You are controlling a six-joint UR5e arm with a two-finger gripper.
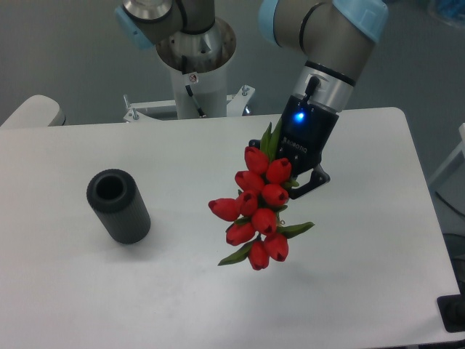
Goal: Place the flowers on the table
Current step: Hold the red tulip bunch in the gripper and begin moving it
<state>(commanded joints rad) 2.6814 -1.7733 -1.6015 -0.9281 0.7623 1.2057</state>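
The flowers (257, 211) are a bunch of red tulip buds with green leaves, hanging towards the camera over the middle of the white table (363, 276). Their stems run up and back into my gripper (287, 174), which is shut on them; the stems and fingertips are mostly hidden behind the buds. The black gripper body with a blue light sits just above and to the right of the bunch. I cannot tell whether the buds touch the tabletop.
A dark grey hollow cylinder (118, 206) stands on the table's left part. The arm's base column (196, 65) rises behind the far edge. The table's right edge runs near a black object (452, 313) at the lower right.
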